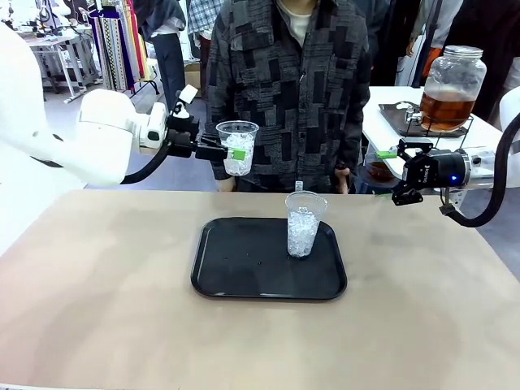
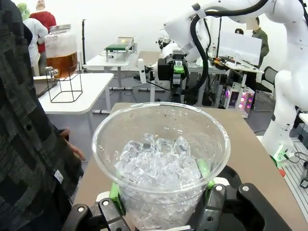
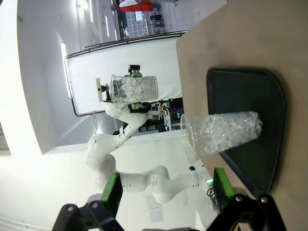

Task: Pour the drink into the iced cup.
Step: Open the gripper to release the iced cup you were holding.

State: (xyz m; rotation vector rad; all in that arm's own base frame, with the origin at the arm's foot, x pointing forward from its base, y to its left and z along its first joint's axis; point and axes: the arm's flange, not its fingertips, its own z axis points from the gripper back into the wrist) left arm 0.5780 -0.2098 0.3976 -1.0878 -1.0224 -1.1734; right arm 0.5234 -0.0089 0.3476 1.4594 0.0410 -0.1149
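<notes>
Cup of ice [image 1: 238, 148]: clamped upright in left jaws, in the air above the table's [image 1: 97, 309] far edge, left of middle. Tray [image 1: 244, 280]: table middle, second cup of ice [image 1: 304, 226] just right of its centre. Right jaws: wide, empty, over the right edge. Drink [image 1: 445, 110]: in jar [image 1: 452, 73] on side table [image 1: 382, 122] beyond. Step, likely: cup held out to the person. Next: keep it level and let the person take it.

The amber-brown drink [image 1: 445, 112] tints a clear glass jar [image 1: 455, 65], whitish ice fills the held clear plastic cup [image 2: 161, 159] and the standing clear plastic cup [image 1: 304, 226], the left hand [image 1: 234, 151] and right hand [image 1: 396, 175] are black with green pads, the rectangular plastic tray [image 1: 236, 276] is glossy black, the tabletop [image 1: 97, 309] pale tan, and the person's shirt [image 1: 284, 81] a grey-and-charcoal patchwork.
</notes>
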